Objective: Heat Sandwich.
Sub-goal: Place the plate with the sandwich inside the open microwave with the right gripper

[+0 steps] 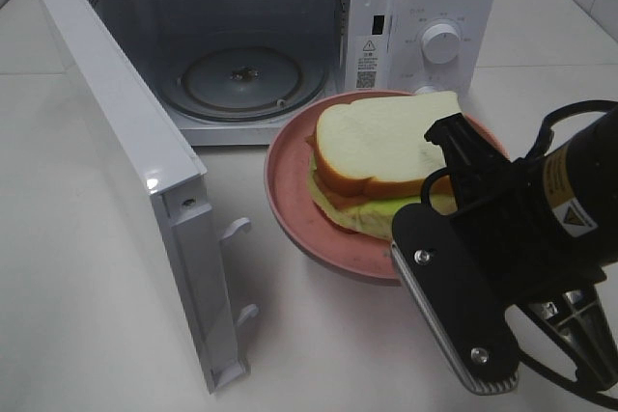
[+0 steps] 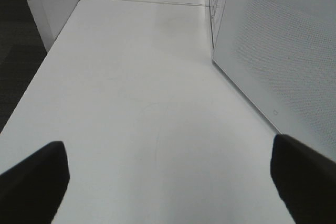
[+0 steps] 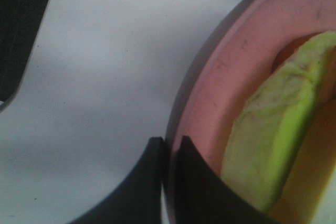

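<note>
The sandwich (image 1: pixel 386 156), pale bread over orange and yellow-green filling, lies on the round pink plate (image 1: pixel 290 190) just in front of the open microwave (image 1: pixel 435 7). My right gripper (image 1: pixel 401 243) is shut on the plate's near rim. In the right wrist view its two dark fingers (image 3: pixel 152 182) pinch the pink plate rim (image 3: pixel 210 98), with the sandwich's green filling (image 3: pixel 273 145) close beside them. My left gripper (image 2: pixel 168 182) is open, its fingertips (image 2: pixel 37 177) far apart over bare table, and it is out of the high view.
The microwave door (image 1: pixel 135 151) is swung wide open to the left, and the glass turntable (image 1: pixel 241 79) inside holds nothing. The microwave's open door stands close by the left gripper. The white table (image 1: pixel 77 335) drops off to a dark floor (image 2: pixel 16 56).
</note>
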{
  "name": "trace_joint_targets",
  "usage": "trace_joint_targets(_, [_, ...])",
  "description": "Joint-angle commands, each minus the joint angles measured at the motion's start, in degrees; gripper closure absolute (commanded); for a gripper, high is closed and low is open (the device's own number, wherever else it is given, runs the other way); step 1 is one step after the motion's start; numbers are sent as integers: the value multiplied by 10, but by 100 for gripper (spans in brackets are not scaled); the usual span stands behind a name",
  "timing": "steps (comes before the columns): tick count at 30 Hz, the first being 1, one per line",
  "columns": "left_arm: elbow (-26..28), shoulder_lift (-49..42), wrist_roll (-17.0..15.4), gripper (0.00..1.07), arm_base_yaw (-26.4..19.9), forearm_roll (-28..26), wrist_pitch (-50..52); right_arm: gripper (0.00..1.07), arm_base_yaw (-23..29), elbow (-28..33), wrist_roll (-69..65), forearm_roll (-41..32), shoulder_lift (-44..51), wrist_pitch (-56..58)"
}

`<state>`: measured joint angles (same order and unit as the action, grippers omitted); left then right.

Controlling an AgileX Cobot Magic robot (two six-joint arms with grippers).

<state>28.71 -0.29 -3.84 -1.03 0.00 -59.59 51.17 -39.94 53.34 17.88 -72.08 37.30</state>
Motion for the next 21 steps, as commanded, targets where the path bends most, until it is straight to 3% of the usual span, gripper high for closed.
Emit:
trace_joint_targets(1, [-2, -14, 0, 9, -1, 0, 3, 104, 1, -1, 42, -23, 2, -34])
trace_joint_targets(7, [-2, -14, 0, 9, -1, 0, 3, 104, 1, -2, 64, -32, 0, -52])
trace_joint_targets(15, [-2, -14, 0, 9, -1, 0, 3, 104, -43, -2, 109, -40, 0, -68])
trace_joint_targets(21, [-2, -14, 0, 9, -1, 0, 3, 104, -79, -2, 211, -109, 0, -68])
